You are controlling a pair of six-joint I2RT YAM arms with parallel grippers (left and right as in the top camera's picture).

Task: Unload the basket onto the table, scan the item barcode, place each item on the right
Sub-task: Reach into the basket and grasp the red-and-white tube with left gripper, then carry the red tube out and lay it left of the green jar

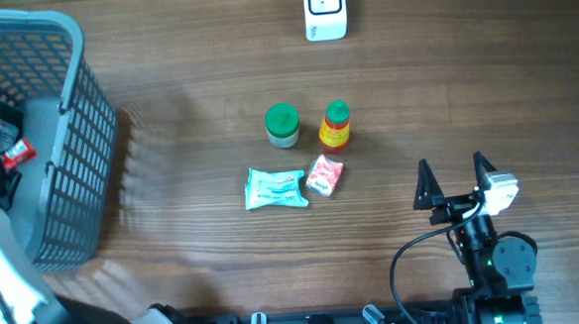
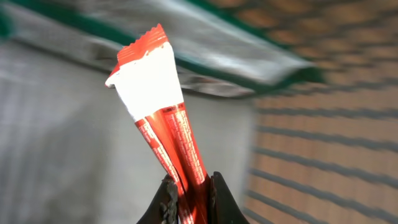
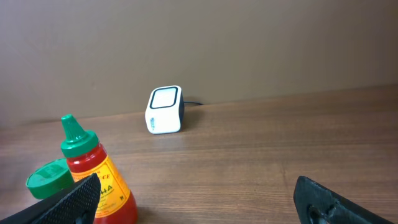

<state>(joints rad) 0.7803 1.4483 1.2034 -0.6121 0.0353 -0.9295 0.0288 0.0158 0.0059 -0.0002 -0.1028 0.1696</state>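
Basket, far left: left arm inside, cut by frame edge, grip unreadable overhead. Left wrist view alone shows left gripper clenched on red-white sachet; print blurred, barcode not discernible. Scanner at far table edge. Right gripper, far right: fingers spread, empty.

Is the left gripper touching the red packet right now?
Touching. The left wrist view shows the left gripper shut on the red packet, pinching its lower end from both sides.
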